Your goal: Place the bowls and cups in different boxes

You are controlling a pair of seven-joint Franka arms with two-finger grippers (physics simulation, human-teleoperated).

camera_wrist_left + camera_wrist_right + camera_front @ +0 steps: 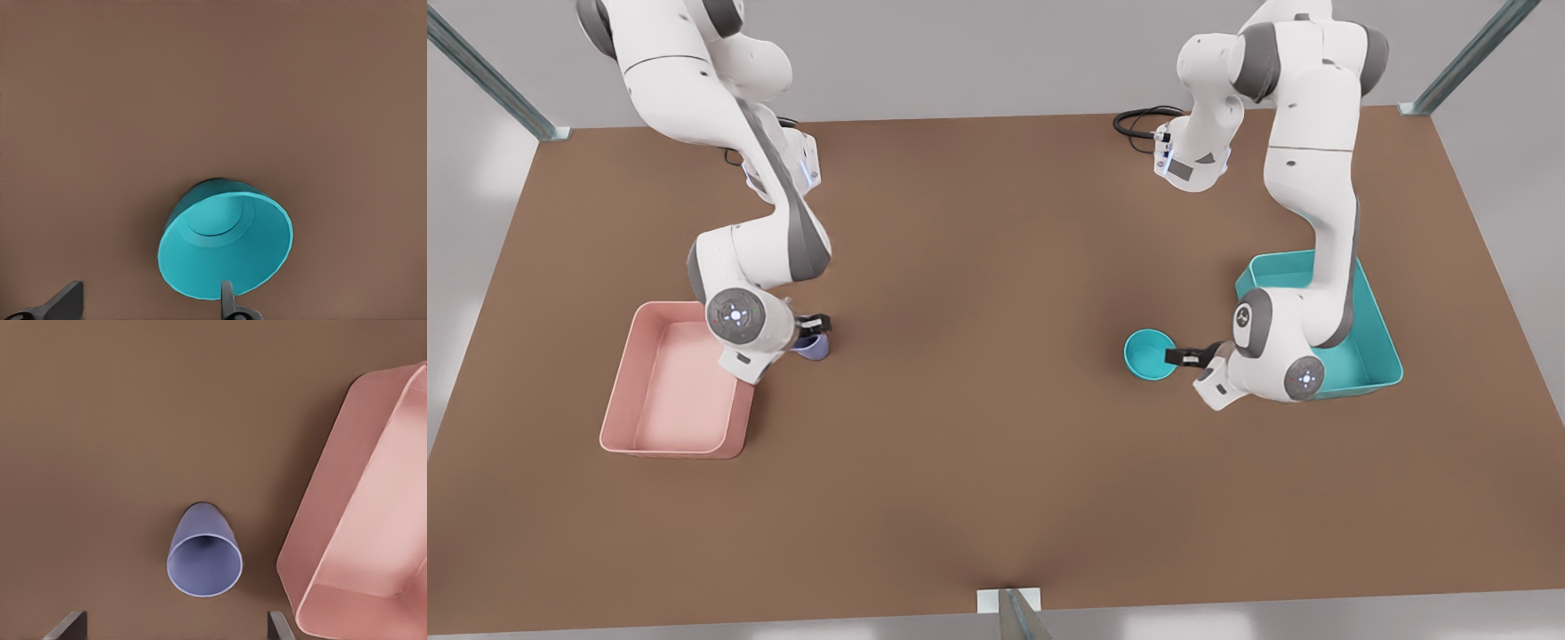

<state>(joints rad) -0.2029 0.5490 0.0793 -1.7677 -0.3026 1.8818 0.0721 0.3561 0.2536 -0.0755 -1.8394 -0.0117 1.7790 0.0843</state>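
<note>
1. A brown table (996,462) is seen from above, with two white robot arms reaching over it.
2. A pale pink box (671,382) is placed on the front view's left; a teal box (1360,356) is placed on the front view's right.
3. The lavender cup (813,346) is stood upright on the table just beside the pink box.
4. The right gripper (815,325) is held directly above the cup, its fingers (67,627) spread apart with nothing between them.
5. The teal bowl (1151,354) is set on the table near the teal box.
6. The left gripper (1183,357) is positioned at the bowl's rim, with one finger (228,300) over the rim and the jaws released.
</note>
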